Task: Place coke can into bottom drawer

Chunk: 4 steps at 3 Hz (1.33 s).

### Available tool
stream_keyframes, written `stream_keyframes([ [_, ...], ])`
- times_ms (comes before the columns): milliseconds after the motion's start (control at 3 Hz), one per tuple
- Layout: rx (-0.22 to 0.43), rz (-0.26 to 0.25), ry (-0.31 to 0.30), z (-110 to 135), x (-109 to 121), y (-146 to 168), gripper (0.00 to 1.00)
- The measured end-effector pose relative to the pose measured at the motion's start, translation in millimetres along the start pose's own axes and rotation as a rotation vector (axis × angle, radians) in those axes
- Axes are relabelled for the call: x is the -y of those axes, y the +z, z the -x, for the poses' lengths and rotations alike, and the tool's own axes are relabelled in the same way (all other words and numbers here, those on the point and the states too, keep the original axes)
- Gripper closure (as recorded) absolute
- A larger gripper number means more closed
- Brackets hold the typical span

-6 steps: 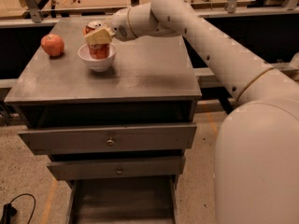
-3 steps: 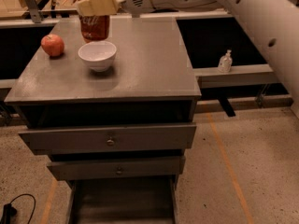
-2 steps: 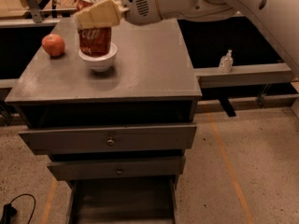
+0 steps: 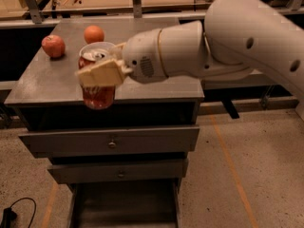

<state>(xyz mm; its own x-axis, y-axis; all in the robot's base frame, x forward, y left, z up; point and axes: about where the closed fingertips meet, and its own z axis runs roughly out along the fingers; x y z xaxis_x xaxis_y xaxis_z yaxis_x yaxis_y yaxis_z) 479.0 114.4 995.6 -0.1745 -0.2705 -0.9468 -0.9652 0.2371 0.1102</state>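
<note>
The coke can (image 4: 98, 95), red with a silver top, is held upright in my gripper (image 4: 98, 74). One pale finger (image 4: 103, 72) crosses the can's front. The can hangs in the air over the front edge of the cabinet top (image 4: 156, 87), left of centre. The bottom drawer (image 4: 124, 207) is pulled open below, and its plain grey floor shows. The can is well above the drawer and a little left of its middle. My white arm (image 4: 213, 46) reaches in from the right.
A red apple (image 4: 53, 45) and an orange (image 4: 93, 33) sit at the back left of the cabinet top. A pale bowl rim (image 4: 110, 45) shows just behind the can. Two shut drawers with small knobs (image 4: 111, 144) lie above the open one. A black cable (image 4: 12, 213) lies on the floor at left.
The gripper has carried the can from above the white bowl forward to the cabinet's front edge. The arm now fills more of the view. The orange has come into sight.
</note>
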Motion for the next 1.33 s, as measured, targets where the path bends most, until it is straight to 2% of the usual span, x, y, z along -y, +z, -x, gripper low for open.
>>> stream_keyframes([
  [333, -0.059, 0.012, 0.018, -47.9, -13.3, 10.6, 1.00],
  [667, -0.031, 0.019, 0.029, -43.8, -20.2, 18.7, 1.00],
  [1000, 0.017, -0.005, 0.042, -56.4, -39.9, 37.5, 1.00],
  [1333, 0.012, -0.015, 0.021, -100.3, -56.3, 76.2, 1.00],
])
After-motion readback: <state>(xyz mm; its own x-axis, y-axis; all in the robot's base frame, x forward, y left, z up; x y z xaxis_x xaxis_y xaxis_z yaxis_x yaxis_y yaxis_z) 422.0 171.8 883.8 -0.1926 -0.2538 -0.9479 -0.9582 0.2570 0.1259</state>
